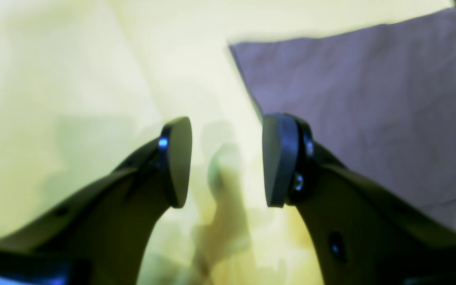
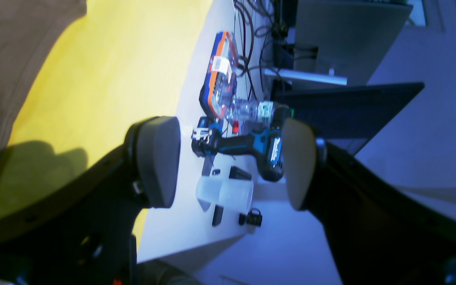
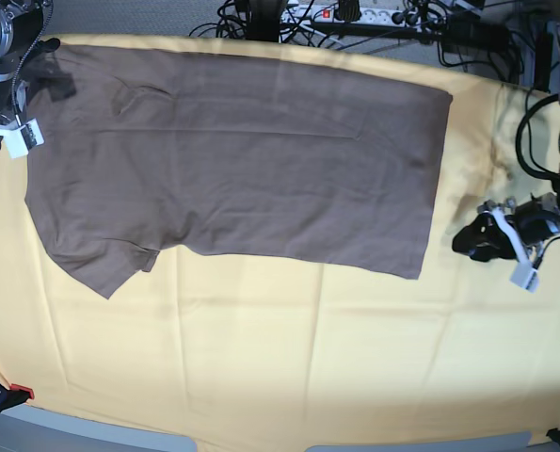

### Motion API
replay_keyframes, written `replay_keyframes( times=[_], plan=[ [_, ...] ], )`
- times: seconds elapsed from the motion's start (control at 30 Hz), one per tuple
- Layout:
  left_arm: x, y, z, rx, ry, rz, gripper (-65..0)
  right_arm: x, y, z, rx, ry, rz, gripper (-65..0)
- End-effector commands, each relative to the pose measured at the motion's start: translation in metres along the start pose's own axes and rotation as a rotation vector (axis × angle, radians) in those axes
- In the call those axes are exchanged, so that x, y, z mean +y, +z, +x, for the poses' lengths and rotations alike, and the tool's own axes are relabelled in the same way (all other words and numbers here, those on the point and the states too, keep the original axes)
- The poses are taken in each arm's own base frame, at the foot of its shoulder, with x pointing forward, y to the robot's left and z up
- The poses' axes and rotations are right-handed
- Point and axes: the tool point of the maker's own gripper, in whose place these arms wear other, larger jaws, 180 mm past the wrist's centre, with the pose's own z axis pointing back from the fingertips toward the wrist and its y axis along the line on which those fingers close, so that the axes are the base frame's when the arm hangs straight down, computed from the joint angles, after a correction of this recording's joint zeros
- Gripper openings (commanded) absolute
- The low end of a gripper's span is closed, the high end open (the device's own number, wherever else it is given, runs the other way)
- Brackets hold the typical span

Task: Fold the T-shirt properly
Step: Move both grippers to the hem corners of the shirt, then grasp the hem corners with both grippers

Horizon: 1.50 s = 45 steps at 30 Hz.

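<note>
The taupe T-shirt (image 3: 242, 160) lies spread flat and sideways on the yellow cloth (image 3: 261, 358), hem to the right and one sleeve (image 3: 101, 264) at the lower left. My left gripper (image 3: 466, 240) moves well above the cloth just right of the hem. In the left wrist view it (image 1: 227, 162) is open and holds nothing, with the shirt's edge (image 1: 370, 99) beside its right finger. My right gripper (image 3: 54, 75) is high up, off to the left of the shirt. In the right wrist view it (image 2: 230, 166) is open and holds nothing, with the shirt (image 2: 6, 59) at the upper left.
Cables and a power strip (image 3: 355, 14) run along the back edge. Beyond the cloth, the right wrist view shows a white tabletop (image 2: 164, 237) with a blue drill (image 2: 251, 146), a clear bottle (image 2: 247, 111), an orange-blue case (image 2: 220, 75) and small parts.
</note>
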Motion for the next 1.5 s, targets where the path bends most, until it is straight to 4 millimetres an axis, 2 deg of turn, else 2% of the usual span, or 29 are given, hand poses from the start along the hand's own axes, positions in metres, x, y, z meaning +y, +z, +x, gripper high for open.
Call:
replay_keyframes(
  times=[0.0,0.13,0.23,0.53,0.7,0.8,0.93,1.1,1.37,1.47],
  plan=[
    [0.005,0.007,0.027,-0.081,0.0,-0.007,-34.7,-0.012,0.0,0.007,-0.03,0.001,-0.041,-23.1],
    [0.01,-0.01,0.015,-0.091,0.082,-0.03,-34.7,-0.011,0.0,0.007,-0.029,-0.001,-0.039,-23.1],
    [0.007,-0.022,0.017,-0.107,0.114,-0.045,-34.7,-0.011,0.0,0.007,-0.03,-0.001,-0.039,-23.1],
    [-0.034,-0.062,0.013,-0.086,0.139,-0.15,-34.7,-0.009,0.0,0.007,-0.03,-0.007,-0.028,-23.1],
    [-0.05,-0.075,0.007,-0.066,0.153,-0.19,-34.7,0.011,0.002,0.015,-0.076,-0.062,0.082,-23.1],
    [-0.052,-0.077,0.008,-0.073,0.157,-0.197,-35.3,0.021,0.005,0.024,-0.113,-0.098,0.129,-23.1],
    [-0.05,-0.075,0.016,-0.11,0.159,-0.193,-42.0,0.021,-0.001,0.035,-0.123,-0.184,0.163,-23.1],
    [-0.041,-0.07,0.021,-0.101,0.126,-0.163,-41.9,0.021,-0.008,0.047,-0.133,-0.252,0.2,-23.1],
    [-0.02,-0.051,0.05,-0.126,0.067,-0.109,-41.9,0.021,-0.008,0.047,-0.129,-0.257,0.199,-23.1],
    [-0.017,-0.05,0.055,-0.123,0.045,-0.094,-41.9,0.022,-0.008,0.046,-0.126,-0.261,0.201,-23.1]
  ],
)
